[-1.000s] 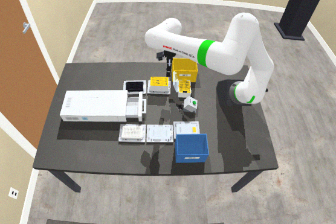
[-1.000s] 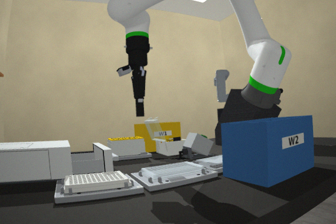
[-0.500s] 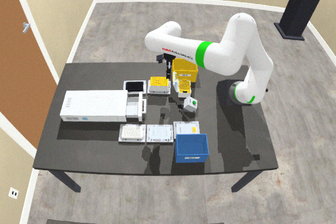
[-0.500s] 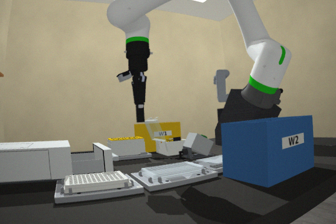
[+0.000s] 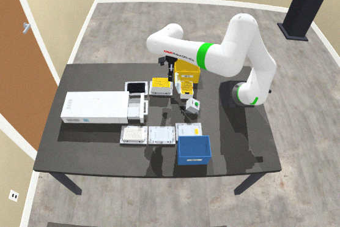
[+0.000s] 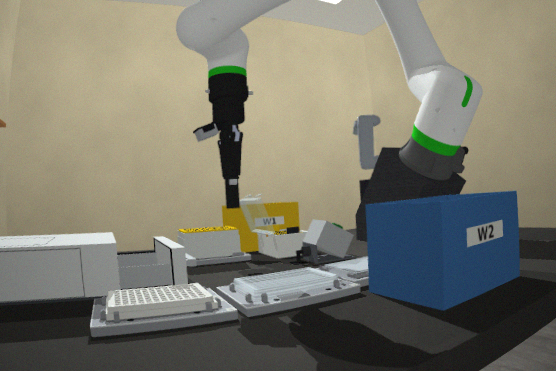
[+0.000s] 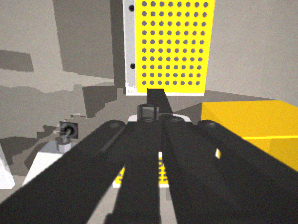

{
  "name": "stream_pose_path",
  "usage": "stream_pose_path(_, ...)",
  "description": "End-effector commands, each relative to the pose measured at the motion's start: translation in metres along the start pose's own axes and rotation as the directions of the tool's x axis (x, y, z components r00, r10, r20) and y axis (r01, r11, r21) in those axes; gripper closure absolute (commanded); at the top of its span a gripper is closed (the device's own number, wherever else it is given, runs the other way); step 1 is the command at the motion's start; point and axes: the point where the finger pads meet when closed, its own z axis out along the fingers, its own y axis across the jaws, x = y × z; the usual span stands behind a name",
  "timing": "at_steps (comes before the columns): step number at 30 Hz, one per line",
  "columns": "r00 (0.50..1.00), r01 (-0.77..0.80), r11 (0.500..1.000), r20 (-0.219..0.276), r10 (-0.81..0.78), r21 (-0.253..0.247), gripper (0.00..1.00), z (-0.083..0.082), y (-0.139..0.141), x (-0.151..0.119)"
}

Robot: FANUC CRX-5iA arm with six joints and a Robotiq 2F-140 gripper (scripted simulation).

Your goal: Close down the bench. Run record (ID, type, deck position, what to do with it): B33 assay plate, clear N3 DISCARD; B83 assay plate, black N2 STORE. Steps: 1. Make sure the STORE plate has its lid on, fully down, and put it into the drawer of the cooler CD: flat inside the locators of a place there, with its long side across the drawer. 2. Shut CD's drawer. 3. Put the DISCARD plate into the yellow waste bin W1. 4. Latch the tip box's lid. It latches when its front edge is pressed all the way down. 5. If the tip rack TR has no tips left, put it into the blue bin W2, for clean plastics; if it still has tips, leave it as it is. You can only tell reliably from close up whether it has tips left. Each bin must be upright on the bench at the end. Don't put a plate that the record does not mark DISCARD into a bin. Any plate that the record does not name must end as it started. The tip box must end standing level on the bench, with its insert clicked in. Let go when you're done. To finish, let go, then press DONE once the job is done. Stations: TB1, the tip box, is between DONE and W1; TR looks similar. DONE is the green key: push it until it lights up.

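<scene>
My gripper [image 5: 170, 76] is shut and empty. It points straight down, between the tip rack TR [image 5: 161, 86] and the tip box TB1 [image 5: 186, 89], a little above them. In the side view its fingertips [image 6: 231, 200] hang just left of the tip box's clear lid [image 6: 252, 209], which stands raised and tilted. In the wrist view the closed fingers [image 7: 150, 107] cover the tip box's yellow insert [image 7: 161, 169]; TR's yellow hole grid [image 7: 171, 46] lies beyond. The black plate [image 5: 136, 87] sits beside the cooler CD [image 5: 95, 106], whose drawer [image 5: 136, 107] is open. The clear plate [image 5: 161, 134] sits on its nest in the front row.
The yellow bin W1 [image 5: 187, 71] stands upright right behind the tip box. The green DONE key [image 5: 193, 105] is in front of the tip box. A white plate [image 5: 133, 134] and a nest with a small yellow piece [image 5: 188, 130] flank the clear plate. The blue bin W2 [image 5: 194, 150] stands upright at the front.
</scene>
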Motion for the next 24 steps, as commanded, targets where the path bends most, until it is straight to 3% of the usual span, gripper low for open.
stream_pose_path(1, 1.000, 0.000, 1.000, -0.001, 0.000, -0.001, 0.90, -0.001, 0.000, 0.000)
stream_pose_path(24, 1.000, 0.000, 1.000, -0.001, 0.000, -0.001, 0.90, -0.004, 0.000, -0.022)
